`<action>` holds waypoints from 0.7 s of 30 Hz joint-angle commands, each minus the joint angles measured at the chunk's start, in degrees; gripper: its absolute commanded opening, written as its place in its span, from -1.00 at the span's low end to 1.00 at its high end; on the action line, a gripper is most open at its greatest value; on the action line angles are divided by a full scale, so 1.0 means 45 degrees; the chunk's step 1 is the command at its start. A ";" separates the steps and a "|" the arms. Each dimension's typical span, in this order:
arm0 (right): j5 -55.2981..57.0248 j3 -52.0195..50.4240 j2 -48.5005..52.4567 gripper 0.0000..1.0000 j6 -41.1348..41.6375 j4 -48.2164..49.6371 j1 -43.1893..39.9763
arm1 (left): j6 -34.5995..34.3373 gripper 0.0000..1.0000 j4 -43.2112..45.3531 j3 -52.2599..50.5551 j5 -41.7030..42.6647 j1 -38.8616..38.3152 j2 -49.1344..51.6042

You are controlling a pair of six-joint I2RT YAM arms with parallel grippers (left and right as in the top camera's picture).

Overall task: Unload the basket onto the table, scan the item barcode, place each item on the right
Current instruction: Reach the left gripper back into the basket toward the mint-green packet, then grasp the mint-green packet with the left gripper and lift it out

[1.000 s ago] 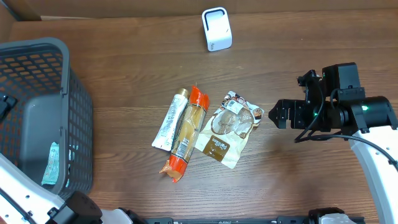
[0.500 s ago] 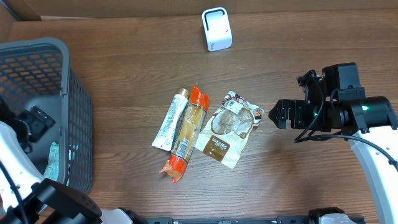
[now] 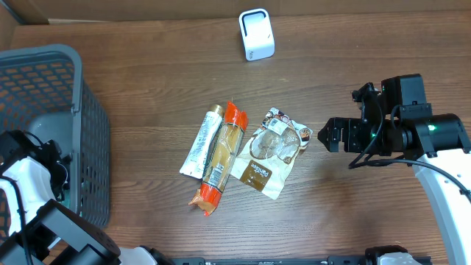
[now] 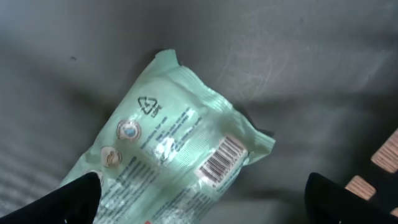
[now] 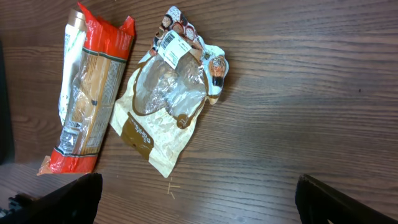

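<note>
In the left wrist view a pale green packet (image 4: 163,146) lies on the grey basket floor with its barcode (image 4: 221,157) facing up. My left gripper (image 4: 202,190) hangs open just above it, one dark fingertip (image 4: 78,196) on each side, touching nothing. Seen from overhead, my left gripper (image 3: 50,163) is inside the basket (image 3: 88,118) and covers the packet. The white scanner (image 3: 256,34) stands at the table's far edge. My right gripper (image 3: 328,135) is open and empty over bare table, right of the brown snack bag (image 3: 268,151).
A white tube (image 3: 200,142) and an orange-red packet (image 3: 221,153) lie side by side mid-table, left of the snack bag (image 5: 163,112). The basket's mesh walls stand on the left side of the table.
My left arm has come into the basket from the left and dropped low over the green packet, its jaws widening. The right arm and the items on the table have not moved.
</note>
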 commanded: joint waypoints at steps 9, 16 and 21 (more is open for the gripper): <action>0.0000 0.0301 0.0024 1.00 0.0039 0.0039 0.0083 | 0.0631 0.66 0.0078 -0.0277 -0.0321 -0.0015 0.1214; 0.0000 0.0301 0.0024 1.00 0.0039 0.0039 0.0083 | 0.0194 -0.11 0.0078 -0.0272 -0.1234 -0.0015 0.1447; 0.0000 0.0301 0.0024 1.00 0.0039 0.0039 0.0083 | 0.0185 -0.91 0.0257 -0.0257 -0.1229 -0.0015 0.1447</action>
